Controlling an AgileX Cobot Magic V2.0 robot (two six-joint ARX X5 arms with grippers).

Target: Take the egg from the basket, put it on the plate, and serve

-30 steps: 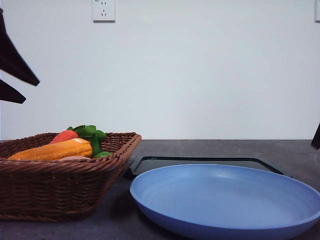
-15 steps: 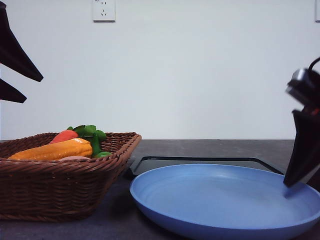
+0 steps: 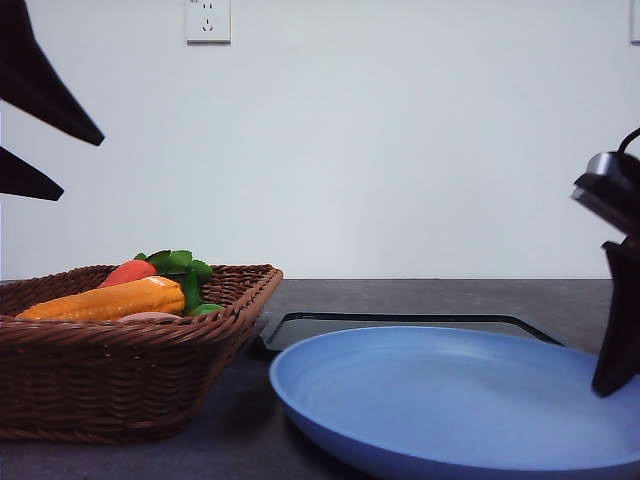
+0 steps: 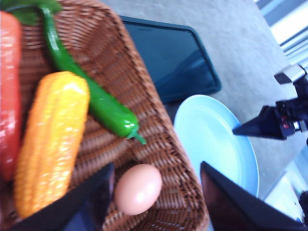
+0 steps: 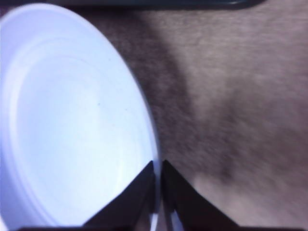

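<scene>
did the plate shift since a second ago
Yes. In the front view the plate slid right, away from the basket, with the right gripper pinching its rim.

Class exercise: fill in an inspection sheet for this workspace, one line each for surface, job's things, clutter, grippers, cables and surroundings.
Surface: dark grey table, bare behind the tray.
Job's things: egg lies in the wicker basket; blue plate beside the basket holds nothing.
Clutter: corn cob, green chilli and a red vegetable share the basket; black tray behind the plate.
Grippers: left gripper open above the basket, fingers either side of the egg; right gripper shut on the plate's rim.
Cables: a short black one on the right arm.
Surroundings: white wall with a socket.
</scene>
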